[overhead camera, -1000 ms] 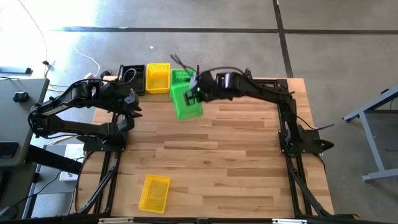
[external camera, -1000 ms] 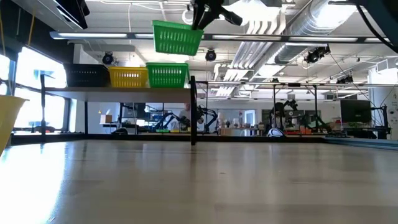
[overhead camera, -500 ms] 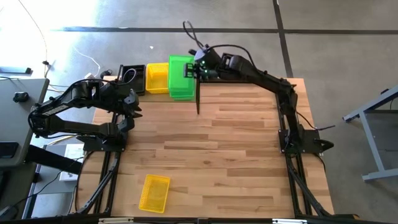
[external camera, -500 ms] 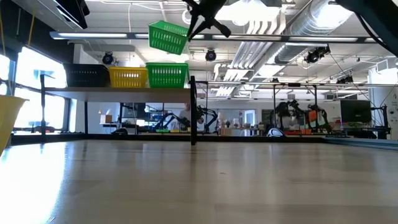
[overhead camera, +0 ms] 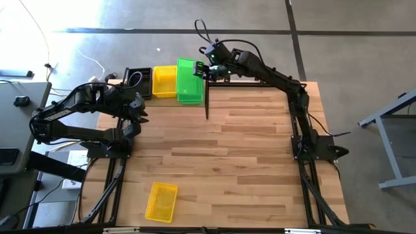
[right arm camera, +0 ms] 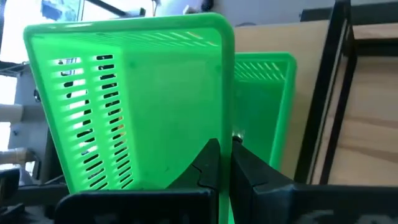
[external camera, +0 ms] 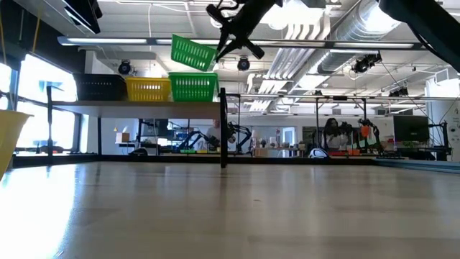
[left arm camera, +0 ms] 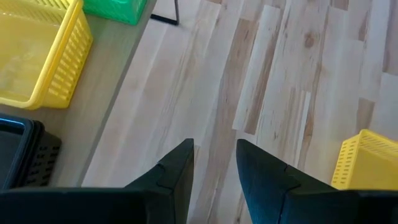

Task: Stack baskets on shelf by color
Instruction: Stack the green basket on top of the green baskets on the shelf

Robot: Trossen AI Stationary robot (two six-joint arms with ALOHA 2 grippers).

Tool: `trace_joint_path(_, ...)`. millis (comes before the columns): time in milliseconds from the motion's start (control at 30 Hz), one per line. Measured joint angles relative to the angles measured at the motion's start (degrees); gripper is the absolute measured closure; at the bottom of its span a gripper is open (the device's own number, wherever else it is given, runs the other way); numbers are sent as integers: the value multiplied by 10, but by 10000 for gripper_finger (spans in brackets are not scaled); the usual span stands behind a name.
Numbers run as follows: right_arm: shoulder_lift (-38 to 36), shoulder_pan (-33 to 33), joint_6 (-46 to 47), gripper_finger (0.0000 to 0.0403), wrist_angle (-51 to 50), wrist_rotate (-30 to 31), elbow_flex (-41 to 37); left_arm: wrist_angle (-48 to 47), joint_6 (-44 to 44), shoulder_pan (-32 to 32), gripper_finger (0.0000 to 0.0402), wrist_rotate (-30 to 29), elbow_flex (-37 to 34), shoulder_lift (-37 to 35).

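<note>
Above the shelf (external camera: pixel 136 106), the right gripper (right arm camera: pixel 225 163) pinches a tilted green basket (external camera: pixel 192 53) by its rim over another green basket (external camera: pixel 192 87), while the left gripper (left arm camera: pixel 214 163) waits narrowly parted.

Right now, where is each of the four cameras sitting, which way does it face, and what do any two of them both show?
High: overhead, straight down; both arms, right gripper pinching the green basket above the shelf.
Low: tabletop level, facing the room; right arm overhead.
Left wrist: left gripper open, looking down at the tabletop.
Right wrist: its fingers pinching the basket's rim.
Shared: high, low and right wrist all show the held basket.
</note>
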Motion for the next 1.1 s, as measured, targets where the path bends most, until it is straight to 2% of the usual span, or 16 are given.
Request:
trace_joint_path(167, 0, -15, 0, 403, -30, -29, 0, 0, -6, 0, 291, 0, 0, 0)
trace_joint_path(1100, 19, -13, -24, 403, -47, -24, 0, 0, -14, 0, 291, 0, 0, 0)
